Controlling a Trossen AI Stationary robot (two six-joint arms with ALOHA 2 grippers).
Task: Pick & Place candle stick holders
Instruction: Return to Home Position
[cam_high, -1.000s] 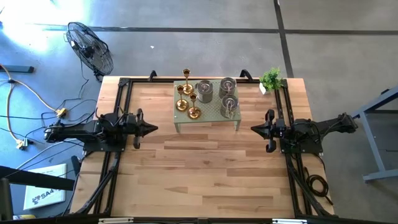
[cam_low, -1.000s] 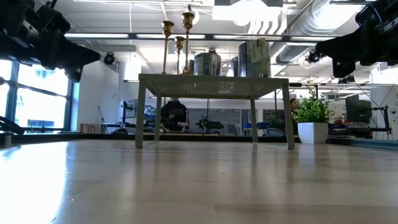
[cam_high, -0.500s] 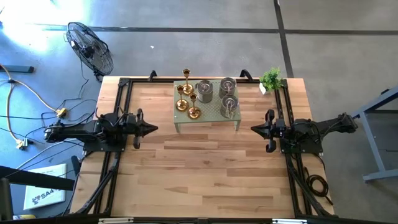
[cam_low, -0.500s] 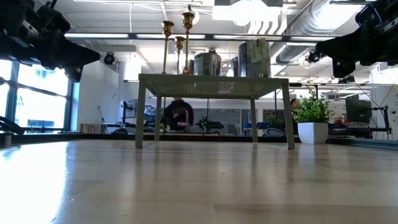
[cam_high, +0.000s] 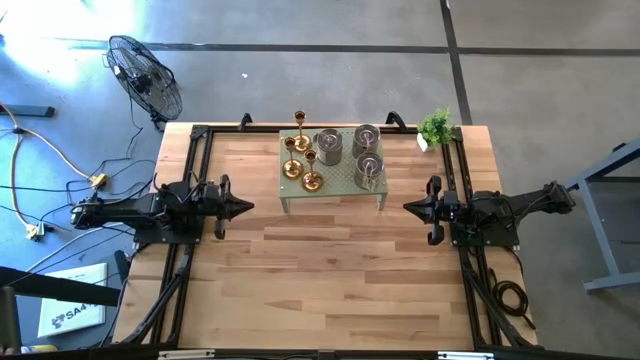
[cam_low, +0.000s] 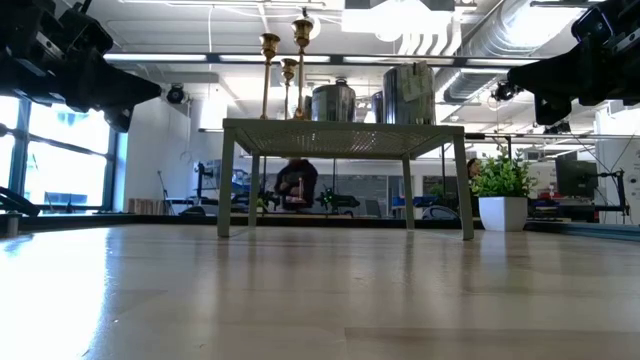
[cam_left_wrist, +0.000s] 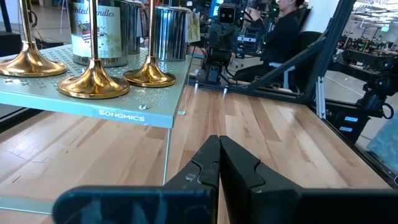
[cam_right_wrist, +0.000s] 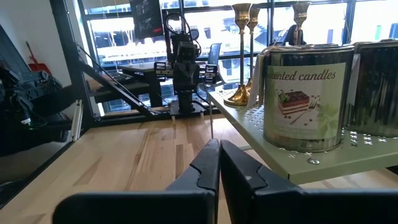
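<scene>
Both jaws are together and empty, so we simply rest the left arm (cam_high: 170, 210) and right arm (cam_high: 480, 212) well apart from the shelf (cam_high: 340, 186), either side, leaving the three candle stick holders (cam_high: 330, 150) and three candle tins on it undisturbed.

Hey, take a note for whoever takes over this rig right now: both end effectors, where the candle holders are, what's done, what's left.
Left end effector: shut, empty, over the left side of the wooden table, clear of the shelf.
Right end effector: shut, empty, over the right side.
All three holders and three tins stand on the small green shelf near the back edge: gold holders on its left half, silver candle tins on its right.
Done: placing looks complete.
Left: probably only parking the arms. The potted plant isn't part of the job.
</scene>
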